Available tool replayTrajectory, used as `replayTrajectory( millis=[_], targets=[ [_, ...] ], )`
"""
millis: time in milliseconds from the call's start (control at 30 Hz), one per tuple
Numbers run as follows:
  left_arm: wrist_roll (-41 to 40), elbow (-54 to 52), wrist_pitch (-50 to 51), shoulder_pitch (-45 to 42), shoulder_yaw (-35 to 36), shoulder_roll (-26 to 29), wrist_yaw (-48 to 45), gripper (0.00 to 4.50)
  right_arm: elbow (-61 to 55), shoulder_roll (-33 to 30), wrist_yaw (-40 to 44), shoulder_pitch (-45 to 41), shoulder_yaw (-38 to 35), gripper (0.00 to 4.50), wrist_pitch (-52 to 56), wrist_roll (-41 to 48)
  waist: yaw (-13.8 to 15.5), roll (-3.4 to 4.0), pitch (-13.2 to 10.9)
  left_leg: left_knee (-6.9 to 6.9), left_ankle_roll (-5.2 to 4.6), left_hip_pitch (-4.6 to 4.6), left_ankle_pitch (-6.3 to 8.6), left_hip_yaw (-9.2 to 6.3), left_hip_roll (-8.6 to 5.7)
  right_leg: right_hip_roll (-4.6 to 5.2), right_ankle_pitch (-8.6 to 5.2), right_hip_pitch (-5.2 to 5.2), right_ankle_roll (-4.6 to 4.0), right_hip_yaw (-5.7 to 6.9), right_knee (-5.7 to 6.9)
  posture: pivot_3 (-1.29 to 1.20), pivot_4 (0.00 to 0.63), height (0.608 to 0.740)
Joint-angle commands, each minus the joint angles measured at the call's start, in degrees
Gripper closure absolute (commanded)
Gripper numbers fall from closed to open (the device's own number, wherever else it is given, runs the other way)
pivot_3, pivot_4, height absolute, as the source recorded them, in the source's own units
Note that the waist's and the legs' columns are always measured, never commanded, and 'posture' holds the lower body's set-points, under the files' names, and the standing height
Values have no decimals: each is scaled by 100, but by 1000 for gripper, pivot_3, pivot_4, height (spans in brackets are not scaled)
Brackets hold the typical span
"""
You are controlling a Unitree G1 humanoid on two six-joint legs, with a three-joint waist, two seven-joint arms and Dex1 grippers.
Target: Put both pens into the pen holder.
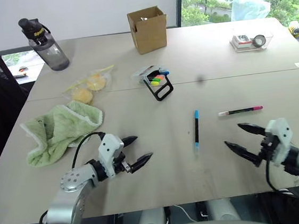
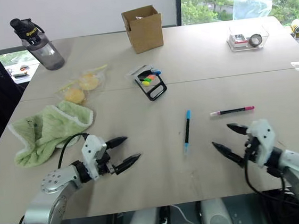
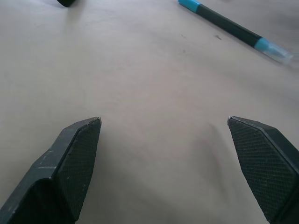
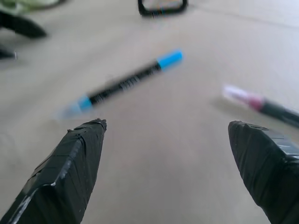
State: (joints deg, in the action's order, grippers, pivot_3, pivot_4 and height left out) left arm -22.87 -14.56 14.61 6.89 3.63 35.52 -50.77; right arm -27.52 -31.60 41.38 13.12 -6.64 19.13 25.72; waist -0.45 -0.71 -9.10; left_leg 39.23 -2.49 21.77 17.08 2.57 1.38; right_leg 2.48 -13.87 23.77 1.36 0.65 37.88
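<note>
A: Start at the fingers. What are they doing?

B: Both pairs are spread wide with nothing between them. The left gripper [image 1: 134, 151] sits at the lower left of the head view and the right gripper [image 1: 243, 138] at the lower right, both low over the bare table [image 1: 146, 187].

A: And the pens?

B: The blue pen [image 1: 197, 129] lies flat near the middle of the frame, between the two grippers and a little above them, running almost top to bottom. The pink pen [image 1: 240, 111] lies crosswise just above the right gripper, whitish tip toward the middle. The two pens are apart, not touching.

A: The pen holder?

B: The pen holder [image 1: 159, 84] is above the middle of the frame, tipped on the table, with bright highlighters and clear wrap in it. Nothing of the task is done yet, I'd say.

A: What could go wrong from here?

B: The pens are thin and round and lie flat, so fingers closing slightly off could roll one away or pinch it crooked. The holder looks light and stands tilted; a pen pushed in could shove it aside or catch on the wrap. The cardboard box [image 1: 148, 29] behind it is the wrong target. The green cloth [image 1: 60, 129] lies near the left arm, though I doubt it interferes.
</note>
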Motion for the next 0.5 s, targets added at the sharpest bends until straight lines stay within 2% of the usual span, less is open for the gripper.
replayTrajectory(
  millis=[33, 200, 333, 500],
  targets=[
    [-253, -146, -43, -116, 290, 248, -303, 17, -523, 71, -706, -281, 501, 49, 470, -546, 5, 0, 0, 1, 0, -1, 0, 1, -1, 2, 0, 0, -1, 0, 0, 0, 150, 736],
    [-660, -10, 98, -634, 480, 601, -864, 17, -754, 520, -1432, -696, 1016, 49, 1059, -810, 101, -6, -2, 1, 0, 11, 0, -2, -9, 10, -1, 6, -2, 10, -5, 0, 150, 736],
    [-841, -19, 214, -945, 501, 723, -1078, 17, -575, 368, -1352, -731, 865, 49, 822, -994, 124, -5, -2, 0, 0, 17, 0, -3, -12, 9, 0, 6, -1, 13, -12, 0, 150, 736],
    [-1214, -236, 616, -1311, 468, 919, -1400, 17, 515, -604, -92, -981, 54, 49, 64, -689, 125, -14, -13, 3, -12, 19, 6, 4, -20, 5, 5, 3, 10, 12, -22, 0, 150, 736]
  ],
)
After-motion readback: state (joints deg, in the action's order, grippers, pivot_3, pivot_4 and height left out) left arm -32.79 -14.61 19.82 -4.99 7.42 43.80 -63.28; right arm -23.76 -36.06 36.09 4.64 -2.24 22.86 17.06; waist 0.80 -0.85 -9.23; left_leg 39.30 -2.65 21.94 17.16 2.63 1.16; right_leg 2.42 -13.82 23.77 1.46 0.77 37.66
